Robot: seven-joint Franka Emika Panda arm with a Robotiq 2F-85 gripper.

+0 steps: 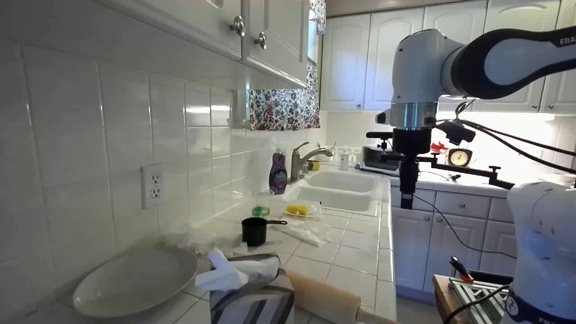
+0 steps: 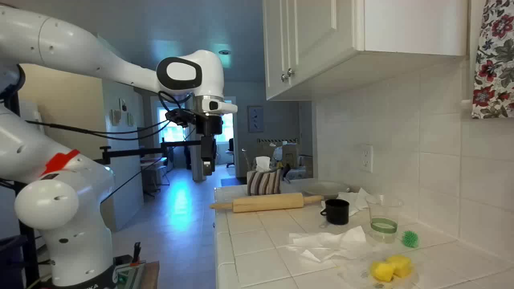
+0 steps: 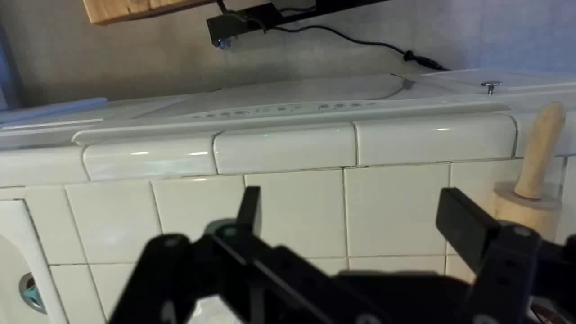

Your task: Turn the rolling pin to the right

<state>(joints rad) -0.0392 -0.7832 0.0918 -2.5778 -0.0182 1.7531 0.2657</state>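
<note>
The rolling pin (image 2: 268,202) is a thick pale wooden cylinder lying across the white tiled counter; one handle reaches out over the counter's front edge. In an exterior view the striped tissue box hides part of the pin (image 1: 326,297). In the wrist view only one end and handle of the pin (image 3: 524,216) show at the right edge, partly behind a finger. My gripper (image 3: 349,202) is open, with only tiles seen between its fingers. In both exterior views the gripper (image 1: 407,201) (image 2: 207,167) points down, higher than the counter near its front edge, apart from the pin.
The striped tissue box (image 2: 264,183) stands right behind the pin. A white oval plate (image 1: 135,283), a black cup (image 2: 336,211), crumpled paper (image 2: 327,243), a clear cup (image 2: 384,224) and yellow pieces (image 2: 391,268) are on the counter. A sink (image 1: 333,207) is farther along.
</note>
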